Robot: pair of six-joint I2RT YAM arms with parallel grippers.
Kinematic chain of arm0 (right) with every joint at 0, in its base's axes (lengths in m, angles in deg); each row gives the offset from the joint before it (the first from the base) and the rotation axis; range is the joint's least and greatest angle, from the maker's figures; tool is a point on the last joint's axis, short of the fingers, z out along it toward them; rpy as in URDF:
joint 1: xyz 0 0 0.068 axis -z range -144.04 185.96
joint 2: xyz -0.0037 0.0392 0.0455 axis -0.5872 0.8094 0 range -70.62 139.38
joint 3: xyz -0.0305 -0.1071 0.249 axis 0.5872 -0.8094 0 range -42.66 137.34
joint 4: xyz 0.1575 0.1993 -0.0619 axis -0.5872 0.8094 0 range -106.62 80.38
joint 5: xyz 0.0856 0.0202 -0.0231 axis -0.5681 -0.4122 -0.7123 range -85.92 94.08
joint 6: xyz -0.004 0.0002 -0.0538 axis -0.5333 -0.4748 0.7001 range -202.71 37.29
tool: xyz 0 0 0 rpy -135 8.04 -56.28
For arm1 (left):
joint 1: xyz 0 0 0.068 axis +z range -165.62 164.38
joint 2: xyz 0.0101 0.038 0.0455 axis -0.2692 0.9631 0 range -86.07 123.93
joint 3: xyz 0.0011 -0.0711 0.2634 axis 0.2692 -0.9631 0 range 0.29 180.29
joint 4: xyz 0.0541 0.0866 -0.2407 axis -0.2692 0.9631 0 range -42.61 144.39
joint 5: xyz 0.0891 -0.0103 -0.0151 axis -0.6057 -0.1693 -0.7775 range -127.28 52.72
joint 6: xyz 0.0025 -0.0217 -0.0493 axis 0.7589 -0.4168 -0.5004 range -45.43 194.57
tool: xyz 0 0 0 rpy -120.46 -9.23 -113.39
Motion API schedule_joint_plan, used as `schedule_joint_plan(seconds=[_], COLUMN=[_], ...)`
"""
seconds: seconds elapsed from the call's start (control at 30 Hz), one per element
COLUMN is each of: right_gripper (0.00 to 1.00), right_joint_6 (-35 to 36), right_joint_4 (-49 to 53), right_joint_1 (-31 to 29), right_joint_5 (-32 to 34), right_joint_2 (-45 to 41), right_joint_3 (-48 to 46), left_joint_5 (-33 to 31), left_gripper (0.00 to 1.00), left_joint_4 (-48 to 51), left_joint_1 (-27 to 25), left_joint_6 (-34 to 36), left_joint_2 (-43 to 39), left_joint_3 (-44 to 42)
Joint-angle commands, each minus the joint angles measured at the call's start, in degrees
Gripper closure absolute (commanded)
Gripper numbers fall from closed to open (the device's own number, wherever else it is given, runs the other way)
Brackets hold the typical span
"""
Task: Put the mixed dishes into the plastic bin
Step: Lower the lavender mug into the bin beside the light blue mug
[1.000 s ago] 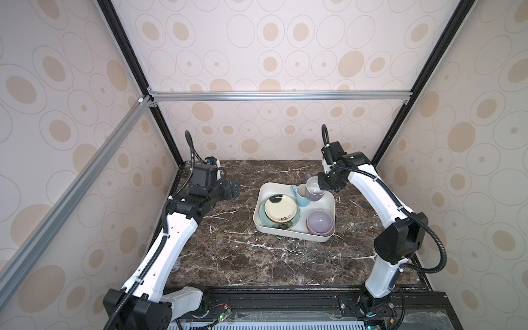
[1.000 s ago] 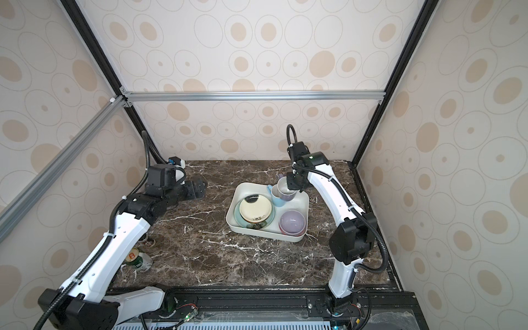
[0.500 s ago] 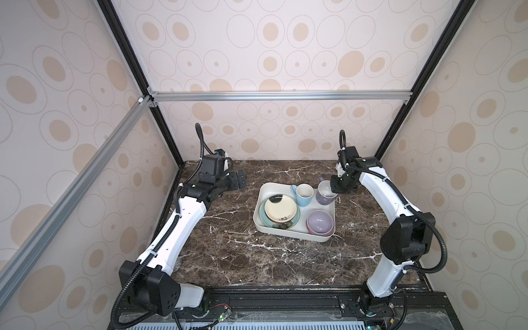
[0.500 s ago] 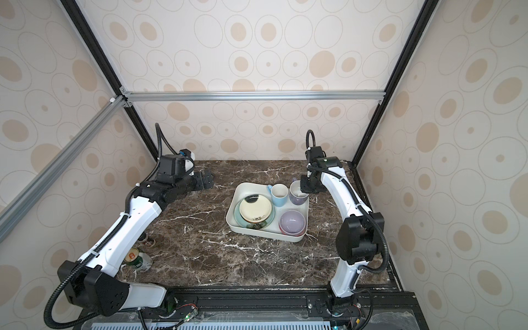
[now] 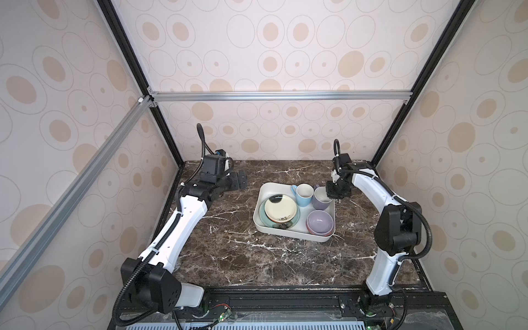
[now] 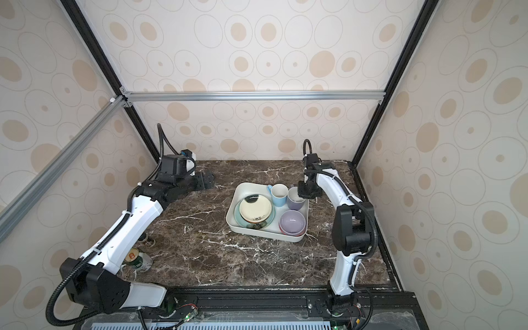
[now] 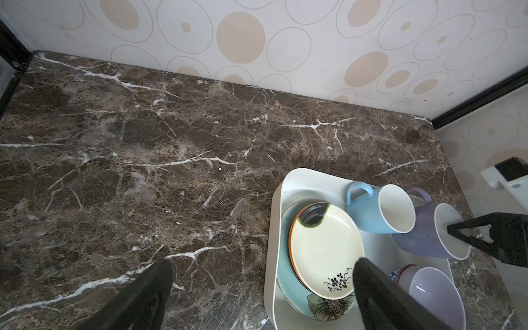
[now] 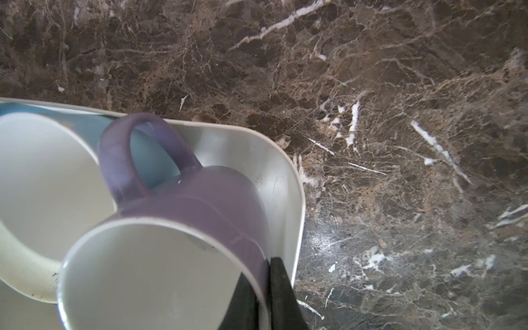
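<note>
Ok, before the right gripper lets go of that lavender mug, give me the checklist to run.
1. lavender-grey mug inside the plastic bin walls: ok, in the far right corner.
2. Mug base down on the bin floor: cannot tell, base hidden.
3. right gripper grip: ok, shut on the mug's wall, one finger inside.
4. Gap to the light-blue mug: cannot tell whether they touch.
5. left gripper clear of the bin: ok, open, off to the left.
6. Other dishes binned: ok, black-and-cream plate on teal plate, bowl beside.
</note>
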Motion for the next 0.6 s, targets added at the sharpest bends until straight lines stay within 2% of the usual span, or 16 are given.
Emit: schedule_joint_plan(seconds=[0.0, 0.37, 0.5, 0.57], right_gripper=[0.89, 0.87, 0.85, 0.80], right_joint_6=[-0.11, 0.31, 0.38, 0.33], right_joint_4=[-1.70, -2.17, -1.91, -1.82], right_joint_1=[0.87, 1.21, 1.20, 1.24], right_joint_5=[-0.66, 0.75, 1.01, 1.02], right_joint_2=[0.81, 4.26, 4.81, 4.91], right_joint_3=[0.21, 0.53, 1.29, 1.60], left_joint_5=[0.73, 1.90, 2.21, 2.21], left_gripper=[0.01, 0.01, 0.01, 0.01], left_joint_4=[-1.08, -2.25, -2.59, -2.67], left_joint_1=[-0.14, -0.18, -0.22, -0.20], left_joint_6=[1.15, 1.36, 1.38, 1.45], left_joint_2=[1.22, 4.67, 5.49, 5.70], left_joint_3=[0.78, 1.17, 1.35, 1.35])
